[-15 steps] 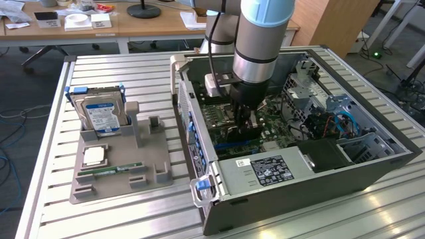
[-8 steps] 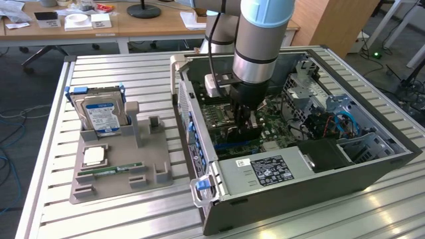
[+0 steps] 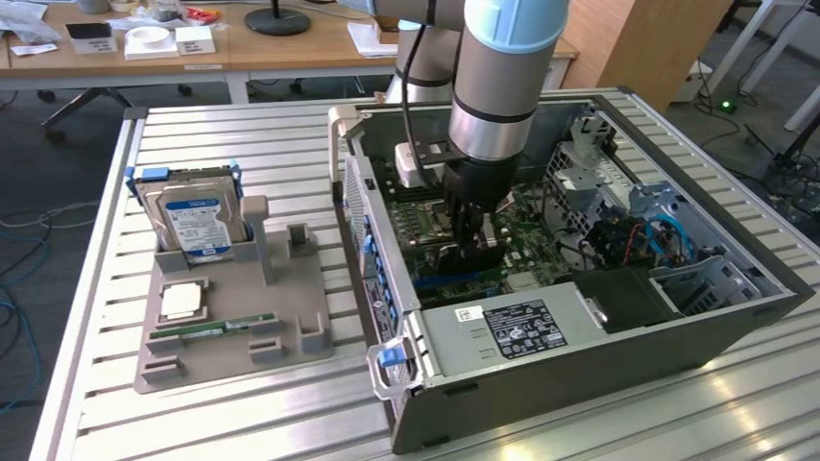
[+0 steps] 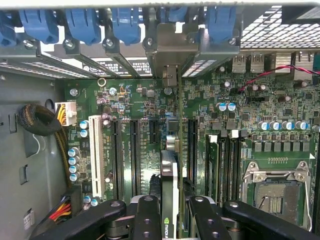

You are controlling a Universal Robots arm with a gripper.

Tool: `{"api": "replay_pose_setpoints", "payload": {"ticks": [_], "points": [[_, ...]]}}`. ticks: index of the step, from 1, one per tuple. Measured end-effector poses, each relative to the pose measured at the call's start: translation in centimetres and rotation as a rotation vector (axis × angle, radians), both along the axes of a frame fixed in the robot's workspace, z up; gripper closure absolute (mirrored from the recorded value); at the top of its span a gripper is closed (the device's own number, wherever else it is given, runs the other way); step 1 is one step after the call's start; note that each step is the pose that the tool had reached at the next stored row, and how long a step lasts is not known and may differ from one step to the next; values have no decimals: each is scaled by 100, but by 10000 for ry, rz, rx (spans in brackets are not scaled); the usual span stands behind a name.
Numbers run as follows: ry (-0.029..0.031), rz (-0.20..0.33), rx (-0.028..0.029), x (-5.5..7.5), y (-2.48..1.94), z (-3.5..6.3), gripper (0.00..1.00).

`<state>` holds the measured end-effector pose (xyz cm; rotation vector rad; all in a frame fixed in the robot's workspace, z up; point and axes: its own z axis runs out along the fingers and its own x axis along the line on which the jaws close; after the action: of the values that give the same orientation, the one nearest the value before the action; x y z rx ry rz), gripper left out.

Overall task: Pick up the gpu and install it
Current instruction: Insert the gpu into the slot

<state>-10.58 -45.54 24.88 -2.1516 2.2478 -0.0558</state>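
Note:
My gripper [image 4: 172,222] is shut on the gpu [image 4: 170,170], a thin black card seen edge-on between the two black fingers [image 4: 146,215], with a green logo near the grip. Its silvery metal bracket [image 4: 170,47] reaches the case's rear slot openings among the blue clips [image 4: 125,25]. The card stands upright over the green motherboard [image 4: 135,100], in line with the long black expansion slots [image 4: 134,150]; whether it is seated I cannot tell. In the exterior view the gripper [image 3: 471,238] reaches down into the open computer case [image 3: 564,322], with the dark gpu [image 3: 464,257] below it.
A white slot [image 4: 96,155], the CPU socket [image 4: 272,192] and a black cable bundle [image 4: 37,120] surround the card. On the exterior view's left, a grey holder [image 3: 230,336] carries a hard drive [image 3: 192,223], a green RAM stick [image 3: 211,329] and a square chip [image 3: 180,302].

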Motion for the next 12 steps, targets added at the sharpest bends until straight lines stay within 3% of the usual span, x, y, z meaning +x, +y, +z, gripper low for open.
{"api": "replay_pose_setpoints", "payload": {"ticks": [12], "points": [[1,0,0,-1,0,-35,73]]}}
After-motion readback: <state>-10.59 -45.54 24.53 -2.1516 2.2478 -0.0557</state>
